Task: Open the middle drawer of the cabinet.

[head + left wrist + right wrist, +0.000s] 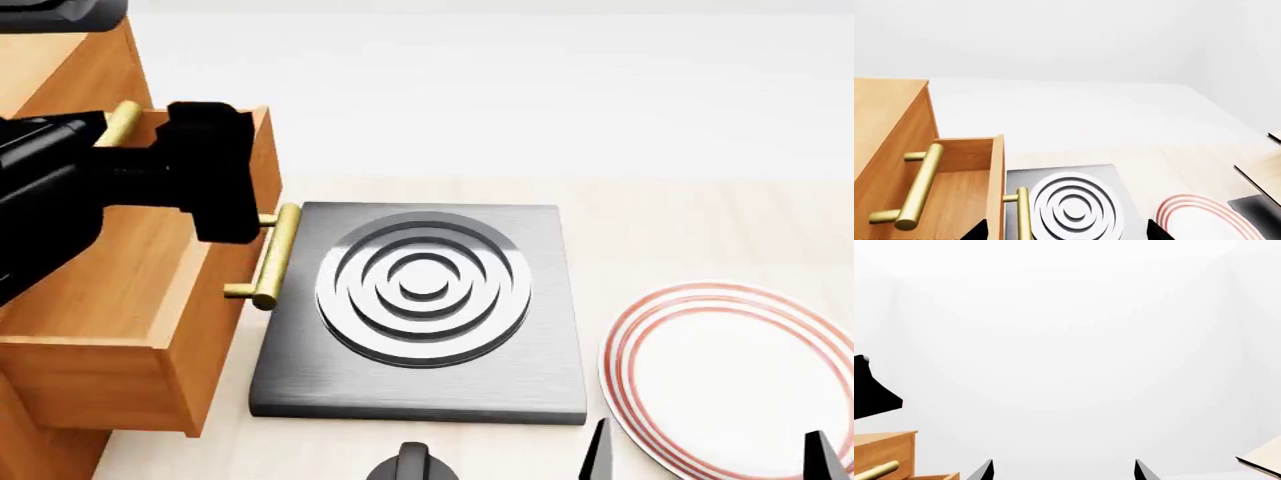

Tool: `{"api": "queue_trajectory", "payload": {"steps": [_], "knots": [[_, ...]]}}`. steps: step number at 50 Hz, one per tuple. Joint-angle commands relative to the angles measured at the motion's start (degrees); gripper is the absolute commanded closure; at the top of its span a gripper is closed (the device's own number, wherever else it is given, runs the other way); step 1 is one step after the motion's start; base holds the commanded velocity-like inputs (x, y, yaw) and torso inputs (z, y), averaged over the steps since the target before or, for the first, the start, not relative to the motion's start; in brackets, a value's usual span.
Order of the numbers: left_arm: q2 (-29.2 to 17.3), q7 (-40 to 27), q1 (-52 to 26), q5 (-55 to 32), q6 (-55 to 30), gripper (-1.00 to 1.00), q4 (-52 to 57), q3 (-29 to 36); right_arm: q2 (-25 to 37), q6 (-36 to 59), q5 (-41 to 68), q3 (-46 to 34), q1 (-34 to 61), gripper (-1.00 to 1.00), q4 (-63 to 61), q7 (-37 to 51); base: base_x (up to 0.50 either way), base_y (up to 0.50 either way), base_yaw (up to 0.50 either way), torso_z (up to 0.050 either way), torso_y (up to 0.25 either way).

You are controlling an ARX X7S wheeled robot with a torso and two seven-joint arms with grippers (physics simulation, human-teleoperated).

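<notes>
The orange-brown cabinet [80, 75] stands at the left. Its middle drawer [214, 330] is pulled well out, the inside showing, and its brass handle [267, 255] faces the grey slab. In the left wrist view the same handle [1024, 212] lies past the drawer's front panel [995, 185], and the top drawer's handle [917, 192] is nearer. My left gripper [1066, 232] is open above the drawer's front, holding nothing; in the head view only its black wrist block [207, 170] shows. My right gripper [707, 455] hangs open over the plate, empty [1062, 471].
A grey square slab with raised concentric rings [420, 300] lies right beside the open drawer. A white plate with red rings [727, 370] sits to its right. A black knob [414, 462] shows at the near edge. A pale slanted box edge [1257, 172] is at the far right.
</notes>
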Motion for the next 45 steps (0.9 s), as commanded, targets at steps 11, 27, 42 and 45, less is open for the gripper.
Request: {"api": "queue_trajectory", "payload": {"steps": [11,27,42,45], "knots": [[-0.5,-0.3,1.6,-2.9,0.8,-1.00,-0.1,0.6,0.0,0.0,-0.1,0.2,-0.4,-1.00,-0.1,-0.1,0.00,0.00,0.00,0.000,0.000],[-1.8,0.3,2.5,-2.5,1.3,-1.00,-1.0,0.9,-0.2,0.3,0.1,0.4,-0.4,-1.00,-0.1,-0.4,0.00,0.00,0.00,0.000,0.000],[-2.8,4.2,6.8,0.2,1.8,-1.00,-1.7,1.2,-0.2,0.4,0.1,0.6,-0.6,-1.00,-0.1,-0.4,0.00,0.00,0.00,0.000,0.000],[-2.8,4.2,6.9,0.4,1.7,-1.00,-1.7,1.4,-0.3,0.5,0.1,0.6,-0.6,-1.00,-0.2,-0.5,0.00,0.00,0.00,0.000,0.000]]}}
